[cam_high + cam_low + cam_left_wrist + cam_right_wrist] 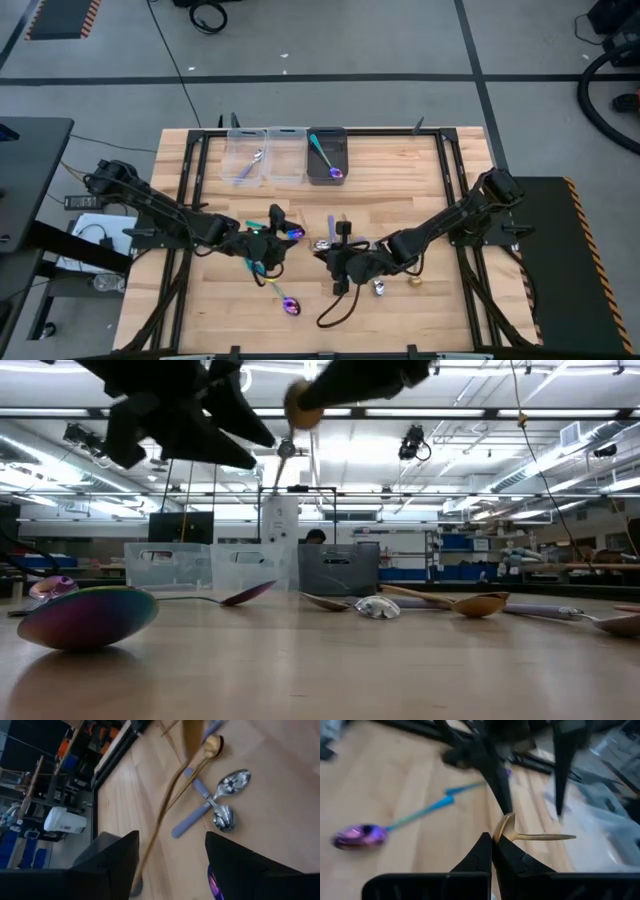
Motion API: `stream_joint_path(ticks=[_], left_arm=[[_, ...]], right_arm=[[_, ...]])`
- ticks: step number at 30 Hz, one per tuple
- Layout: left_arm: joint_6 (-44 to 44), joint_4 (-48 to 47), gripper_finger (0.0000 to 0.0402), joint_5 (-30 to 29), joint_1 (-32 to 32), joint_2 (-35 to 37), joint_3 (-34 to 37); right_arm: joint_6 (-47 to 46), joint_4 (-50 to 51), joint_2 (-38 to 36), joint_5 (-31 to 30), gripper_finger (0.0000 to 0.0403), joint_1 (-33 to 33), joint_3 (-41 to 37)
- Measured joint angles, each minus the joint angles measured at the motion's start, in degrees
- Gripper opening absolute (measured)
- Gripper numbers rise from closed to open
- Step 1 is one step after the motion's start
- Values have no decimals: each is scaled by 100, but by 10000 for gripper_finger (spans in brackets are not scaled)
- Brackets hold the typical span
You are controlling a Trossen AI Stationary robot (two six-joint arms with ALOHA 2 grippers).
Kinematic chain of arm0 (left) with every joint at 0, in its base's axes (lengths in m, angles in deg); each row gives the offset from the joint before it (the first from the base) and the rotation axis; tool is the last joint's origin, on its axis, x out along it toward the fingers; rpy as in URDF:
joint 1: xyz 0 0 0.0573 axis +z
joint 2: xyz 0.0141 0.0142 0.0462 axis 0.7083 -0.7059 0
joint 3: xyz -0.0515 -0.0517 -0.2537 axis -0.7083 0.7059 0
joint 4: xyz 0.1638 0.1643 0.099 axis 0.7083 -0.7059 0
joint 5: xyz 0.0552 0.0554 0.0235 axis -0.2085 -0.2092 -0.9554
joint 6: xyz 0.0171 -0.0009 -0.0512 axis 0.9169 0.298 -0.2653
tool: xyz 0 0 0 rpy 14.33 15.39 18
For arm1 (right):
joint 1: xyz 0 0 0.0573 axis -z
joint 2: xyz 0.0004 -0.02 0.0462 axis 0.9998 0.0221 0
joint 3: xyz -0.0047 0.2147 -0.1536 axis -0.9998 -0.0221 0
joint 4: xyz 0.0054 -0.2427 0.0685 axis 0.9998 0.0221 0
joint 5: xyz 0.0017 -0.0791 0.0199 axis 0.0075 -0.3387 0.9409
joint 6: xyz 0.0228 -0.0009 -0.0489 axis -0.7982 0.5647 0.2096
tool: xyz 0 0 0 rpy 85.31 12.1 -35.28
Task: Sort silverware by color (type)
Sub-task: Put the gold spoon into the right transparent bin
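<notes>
Silverware lies scattered mid-worktop, some already in the bins at the far edge. Left gripper gapes wide, holding nothing. Right gripper pinches a gold spoon, seen from its wrist and from low down. No readable writing anywhere.

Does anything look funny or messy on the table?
Yes. Two lilac-handled spoons lie crossed over each other instead of side by side. The right gripper pinches a gold spoon up in the air, right in front of the open left gripper.
</notes>
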State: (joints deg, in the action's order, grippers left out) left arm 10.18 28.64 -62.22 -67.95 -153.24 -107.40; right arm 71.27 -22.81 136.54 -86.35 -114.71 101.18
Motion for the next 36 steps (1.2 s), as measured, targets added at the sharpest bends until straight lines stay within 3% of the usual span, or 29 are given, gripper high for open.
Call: stream_joint_path(ticks=[6, 14, 18, 23, 28, 36], left_arm=[[182, -139, 216, -156, 218, -146, 11], [489, -503, 158, -154, 440, -144, 11], [501, -507, 113, -154, 452, -144, 11], [737, -531, 24, -134, 446, -144, 9], [1038, -500, 22, -209, 441, -140, 7], [1782, -590, 22, -597, 493, -137, 4]], right_arm=[[-84, -328, 1, 572, 11, 28, 0], [-63, -424, 1, 481, 12, 29, 0], [-65, -450, -1, 479, 12, 29, 0], [-72, -494, 1, 559, 18, 31, 0], [-332, -582, 1, 879, 52, 37, 0], [-1430, -434, -105, 1294, 143, 33, -4]])
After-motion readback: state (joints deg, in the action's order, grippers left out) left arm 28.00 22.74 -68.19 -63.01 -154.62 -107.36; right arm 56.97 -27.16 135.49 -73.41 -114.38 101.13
